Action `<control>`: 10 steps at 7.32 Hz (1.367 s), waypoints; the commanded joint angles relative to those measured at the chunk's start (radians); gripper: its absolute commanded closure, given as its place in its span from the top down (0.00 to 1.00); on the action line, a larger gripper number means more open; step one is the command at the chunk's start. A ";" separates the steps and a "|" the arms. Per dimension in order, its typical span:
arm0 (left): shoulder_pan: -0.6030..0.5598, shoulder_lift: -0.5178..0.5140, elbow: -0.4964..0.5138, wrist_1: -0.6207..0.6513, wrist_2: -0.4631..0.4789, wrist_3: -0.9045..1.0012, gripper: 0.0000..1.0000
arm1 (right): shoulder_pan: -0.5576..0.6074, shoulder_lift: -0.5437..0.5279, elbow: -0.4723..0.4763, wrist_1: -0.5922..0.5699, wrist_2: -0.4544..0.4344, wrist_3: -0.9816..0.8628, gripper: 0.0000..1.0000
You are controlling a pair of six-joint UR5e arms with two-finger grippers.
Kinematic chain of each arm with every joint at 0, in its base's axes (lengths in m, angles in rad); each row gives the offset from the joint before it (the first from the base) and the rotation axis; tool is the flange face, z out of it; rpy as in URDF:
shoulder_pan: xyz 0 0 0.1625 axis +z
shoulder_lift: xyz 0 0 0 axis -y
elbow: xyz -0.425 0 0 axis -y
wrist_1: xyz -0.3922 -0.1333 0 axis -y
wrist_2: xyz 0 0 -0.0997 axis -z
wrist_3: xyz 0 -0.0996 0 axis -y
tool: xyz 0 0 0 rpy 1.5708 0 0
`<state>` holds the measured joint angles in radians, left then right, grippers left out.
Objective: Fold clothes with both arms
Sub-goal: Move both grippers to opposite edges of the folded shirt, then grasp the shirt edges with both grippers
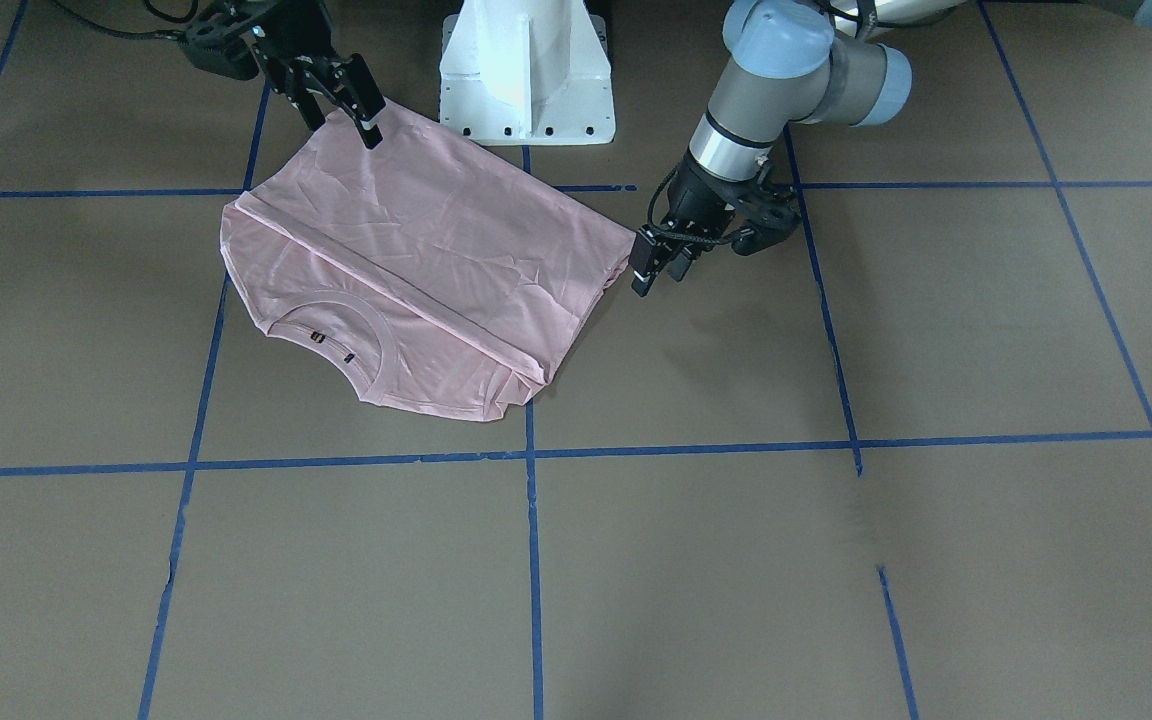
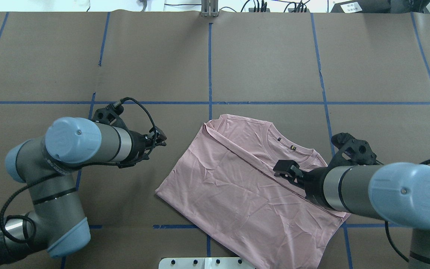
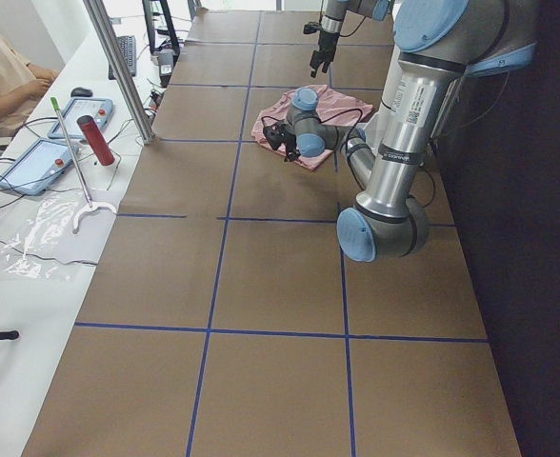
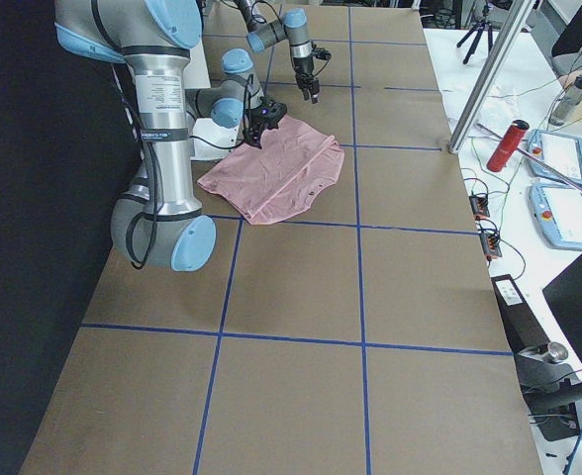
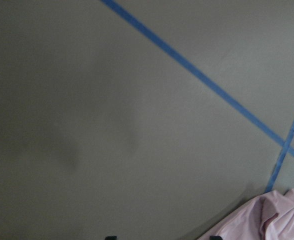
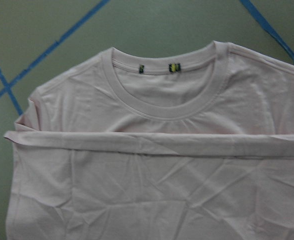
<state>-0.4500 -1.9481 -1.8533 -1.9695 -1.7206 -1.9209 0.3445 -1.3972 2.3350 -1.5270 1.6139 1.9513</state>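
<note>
Jaws on both arms hang released, we see, the left arm's (image 2: 99,142) beside the folded pink T-shirt's (image 2: 237,186) corner, the right arm's (image 2: 353,190) above it.

Low left hand (image 1: 658,276), right hand (image 1: 346,128) (both agape)

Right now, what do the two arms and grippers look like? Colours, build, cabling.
They match. The left arm and right arm are grey-silver tubes with light blue joint caps. Black cables loop along them near the wrists. The left gripper and right gripper are black and two-fingered. The left arm also has a white printed label.
</note>
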 commanded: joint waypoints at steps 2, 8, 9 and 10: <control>0.091 -0.002 -0.010 0.122 0.035 -0.049 0.69 | 0.062 0.053 -0.065 0.002 0.003 -0.092 1.00; 0.157 -0.011 0.008 0.126 0.036 -0.053 0.63 | 0.057 0.060 -0.082 0.002 0.000 -0.092 1.00; 0.157 -0.011 0.008 0.126 0.036 -0.055 0.55 | 0.056 0.061 -0.086 0.004 0.001 -0.092 1.00; 0.157 -0.011 0.008 0.126 0.036 -0.053 0.50 | 0.056 0.064 -0.092 0.004 0.000 -0.092 1.00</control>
<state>-0.2948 -1.9581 -1.8457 -1.8439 -1.6843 -1.9749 0.4010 -1.3363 2.2496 -1.5238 1.6145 1.8592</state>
